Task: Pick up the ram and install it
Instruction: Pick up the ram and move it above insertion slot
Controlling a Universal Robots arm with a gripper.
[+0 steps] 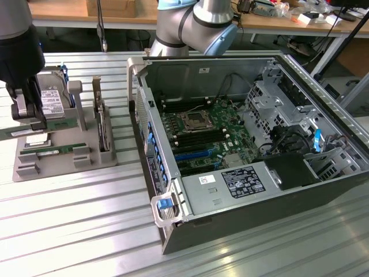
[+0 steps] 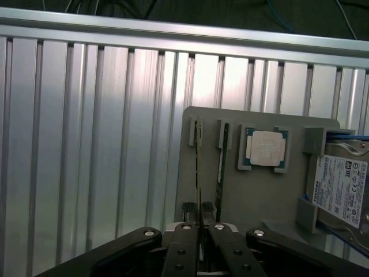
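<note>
My gripper is shut on the ram, a thin green stick seen edge-on between the two black fingers. It is held in the air above the grey parts tray, clear of the outer slot. In the exterior view the gripper hangs over the tray's far corner, at that view's left, and a strip of the green ram sticks out beside it. A second ram stick rests in the neighbouring slot. The open computer case shows its motherboard.
On the tray are a square silver CPU, a hard drive lying flat, and an upright expansion card. The ribbed aluminium table lies around the tray. The case's side wall rises between tray and motherboard.
</note>
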